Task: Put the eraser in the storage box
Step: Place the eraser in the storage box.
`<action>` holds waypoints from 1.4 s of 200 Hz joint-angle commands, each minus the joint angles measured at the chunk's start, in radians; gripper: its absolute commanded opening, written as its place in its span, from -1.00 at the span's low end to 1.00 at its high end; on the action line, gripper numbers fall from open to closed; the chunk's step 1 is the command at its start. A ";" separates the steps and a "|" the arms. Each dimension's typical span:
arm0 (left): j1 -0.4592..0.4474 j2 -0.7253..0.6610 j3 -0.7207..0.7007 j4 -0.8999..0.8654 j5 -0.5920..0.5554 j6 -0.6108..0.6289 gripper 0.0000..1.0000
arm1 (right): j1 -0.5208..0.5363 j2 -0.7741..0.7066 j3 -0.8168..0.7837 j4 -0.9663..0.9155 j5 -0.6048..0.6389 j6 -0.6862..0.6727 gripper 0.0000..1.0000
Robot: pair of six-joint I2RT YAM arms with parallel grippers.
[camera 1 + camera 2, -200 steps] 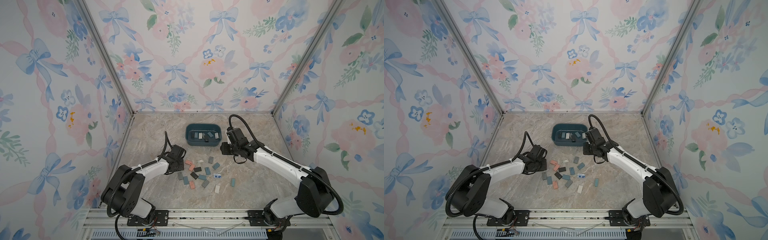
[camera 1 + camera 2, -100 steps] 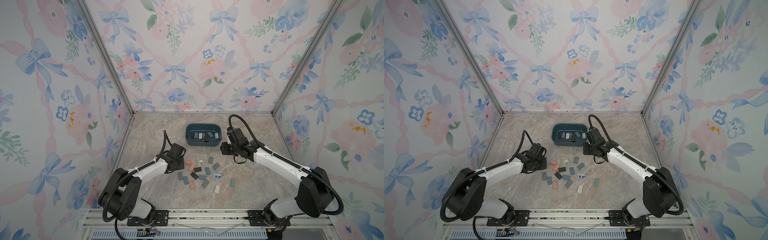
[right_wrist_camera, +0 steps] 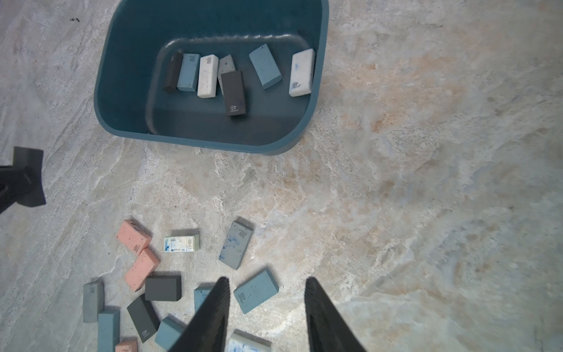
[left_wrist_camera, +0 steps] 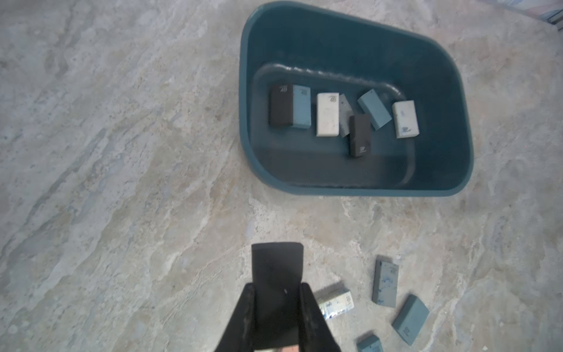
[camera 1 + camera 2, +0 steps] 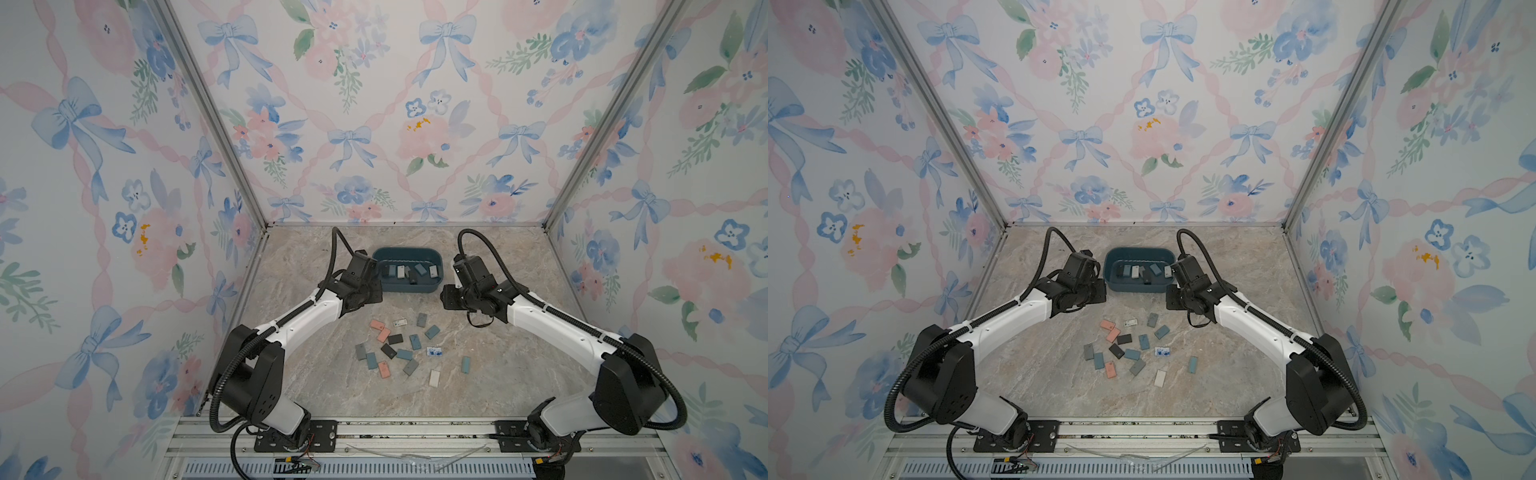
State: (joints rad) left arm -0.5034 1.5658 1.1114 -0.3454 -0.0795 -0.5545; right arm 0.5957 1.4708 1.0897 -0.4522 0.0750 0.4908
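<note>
Left arm has swung toward the storage box [image 5: 409,288] over the last second. In both top views its wrist now sits at the box's end nearest the left arm; before, it was over the loose erasers in front of the box (front = side facing the arm bases). Right arm unchanged.

Left end effector [image 4: 277,288]: clenched on a black eraser [image 4: 276,259], gripped by one end, the other end sticking out past the fingertips. In the left wrist view the eraser is outside the box [image 4: 335,45], short of its front corner on the left arm's side and not touching the wall. Bare marble surface [image 4: 122,152] lies between the eraser and the rim. It is held well above the surface.

Right end effector [image 3: 266,280]: released, fingers [image 3: 213,317] spread, nothing gripped. It hangs in front of the box's other end; a blue eraser [image 3: 256,294] lying on the surface shows in the gap.

Inside the box: seven erasers in a rough row toward the back of the floor. A white eraser [image 4: 327,114] lies mid-row; a second black eraser [image 4: 360,135] lies partly across a grey one.

In front of the box, on the surface: scattered erasers, among them two pink erasers [image 3: 134,237] touching each other, a paper-sleeved eraser [image 3: 182,243] just beside them, and a stained grey-blue eraser [image 3: 236,245]. All lie apart from the box wall.
</note>
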 commanded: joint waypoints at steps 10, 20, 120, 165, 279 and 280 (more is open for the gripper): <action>0.006 0.114 0.134 -0.007 0.037 0.057 -0.57 | -0.013 -0.032 -0.004 -0.014 -0.012 0.016 -0.13; 0.006 0.153 0.179 -0.009 0.044 0.065 -0.58 | -0.015 -0.033 -0.007 -0.014 -0.012 0.017 -0.12; 0.006 0.507 0.502 -0.022 0.080 0.071 -0.63 | -0.049 -0.048 -0.019 -0.040 -0.018 0.030 -0.12; 0.006 0.584 0.548 -0.028 0.063 0.066 -0.64 | -0.056 -0.050 -0.023 -0.045 -0.022 0.034 -0.12; 0.004 0.593 0.555 -0.033 0.048 0.046 -0.15 | -0.055 -0.067 -0.037 -0.037 -0.030 0.044 -0.12; 0.004 0.592 0.556 -0.033 0.048 0.046 -0.15 | -0.055 -0.067 -0.036 -0.037 -0.030 0.044 -0.12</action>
State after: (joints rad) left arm -0.5034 2.1723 1.6470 -0.3653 -0.0177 -0.5049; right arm 0.5495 1.4414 1.0725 -0.4706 0.0555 0.5179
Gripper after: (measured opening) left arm 0.412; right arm 0.441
